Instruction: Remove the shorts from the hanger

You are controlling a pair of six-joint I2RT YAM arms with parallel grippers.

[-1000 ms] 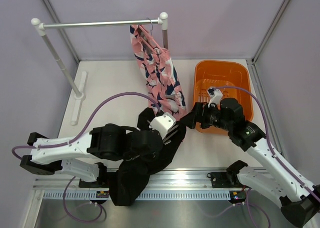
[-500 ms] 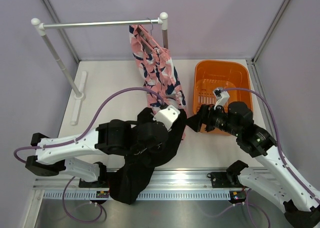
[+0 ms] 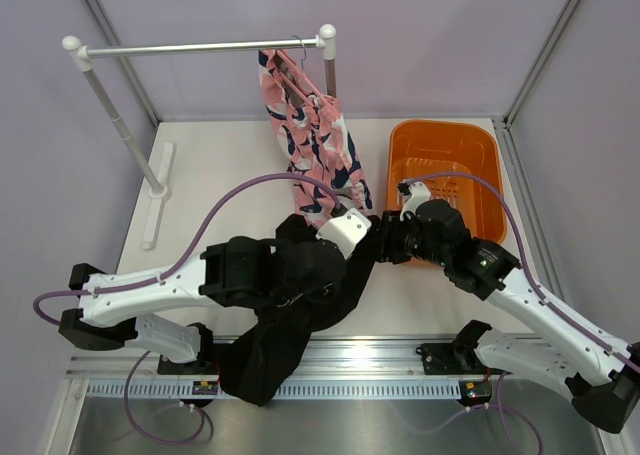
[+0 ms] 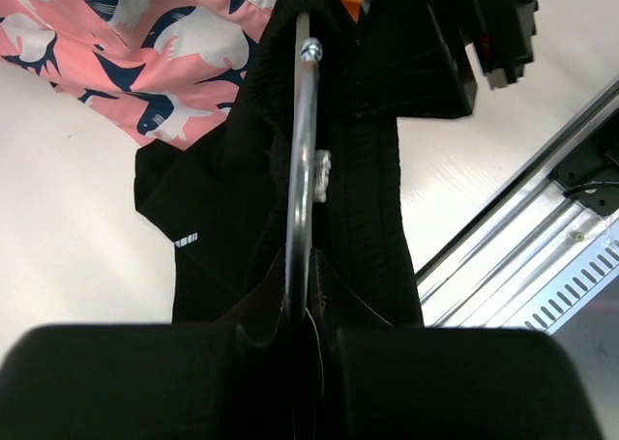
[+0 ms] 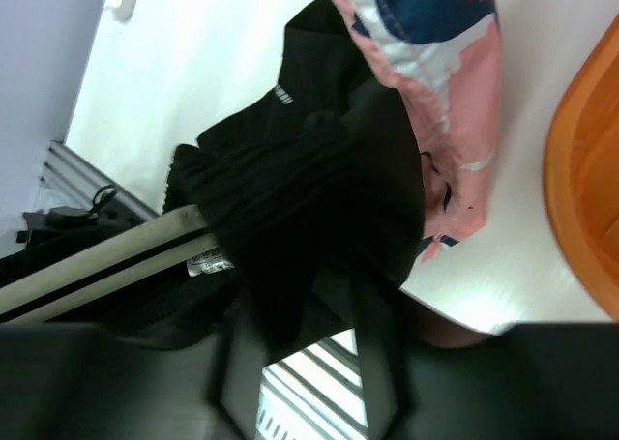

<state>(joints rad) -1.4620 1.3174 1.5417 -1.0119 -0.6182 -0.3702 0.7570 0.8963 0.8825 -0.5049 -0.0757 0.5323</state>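
The black shorts (image 3: 285, 325) hang from a metal hanger (image 4: 302, 169) and trail down over the near rail. My left gripper (image 3: 358, 245) is shut on the hanger's bar, which runs up from between its fingers (image 4: 300, 309) with the shorts (image 4: 377, 198) draped on both sides. My right gripper (image 3: 380, 243) has come in from the right. In the right wrist view its blurred fingers straddle the ribbed waistband (image 5: 319, 198), with a fold of it between the tips (image 5: 300, 293). Whether they pinch it does not show.
Pink shark-print shorts (image 3: 320, 145) hang from a clothes rack (image 3: 200, 47) just behind both grippers, their hem touching the black cloth. An orange basket (image 3: 440, 127) stands at the right. The slotted rail (image 3: 400, 367) runs along the near edge.
The right gripper drew back right, then moved left up to the shorts, its jaws narrowing round the waistband. The left arm carried the hanger slightly right and further from the bases.
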